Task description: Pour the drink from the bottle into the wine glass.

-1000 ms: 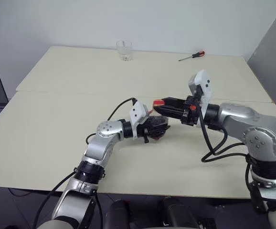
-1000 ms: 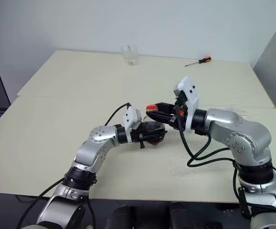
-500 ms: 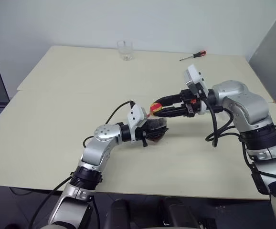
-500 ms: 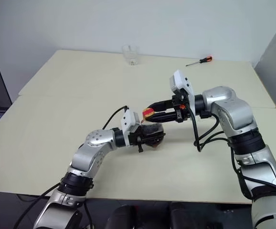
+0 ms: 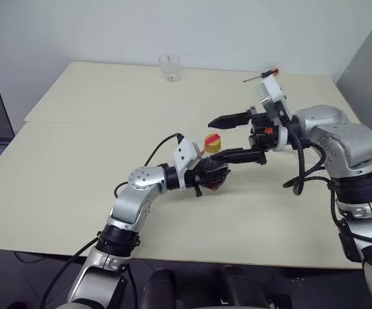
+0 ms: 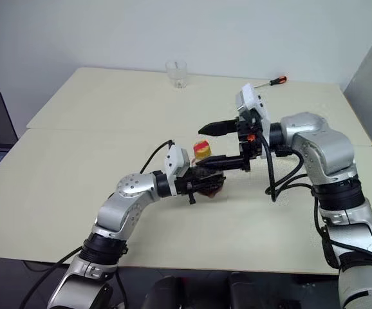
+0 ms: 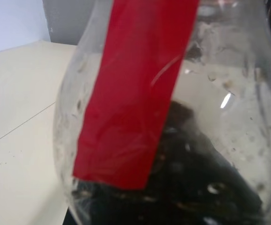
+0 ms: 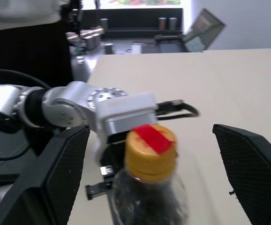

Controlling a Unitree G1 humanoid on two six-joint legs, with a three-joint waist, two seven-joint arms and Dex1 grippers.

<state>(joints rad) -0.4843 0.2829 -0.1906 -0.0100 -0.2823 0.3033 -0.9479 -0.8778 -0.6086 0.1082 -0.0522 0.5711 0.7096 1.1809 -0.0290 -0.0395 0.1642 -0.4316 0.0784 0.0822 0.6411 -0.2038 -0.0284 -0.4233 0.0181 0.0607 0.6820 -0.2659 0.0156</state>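
i'm holding the bottle [image 5: 213,172] in the left gripper [image 5: 217,175], fingers clamped on its squat body, neck pointing up, dark drink [image 7: 191,187] sitting low inside. the yellow cap [image 5: 212,142] is still on, standing just above that hand. my right gripper [image 5: 235,137] is spread wide, one finger each side of the cap, nearest arm for unscrewing. beyond both hands, a tumbler [image 5: 168,67] and screwdriver [image 5: 260,75] are lying well apart at the far table [image 5: 76,148] edge.

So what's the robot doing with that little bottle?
Its left hand is holding the bottle of dark drink just above the table. Its right hand is wide open around the yellow cap, which is still on. Nothing is poured yet. A tumbler and a screwdriver sit far back.
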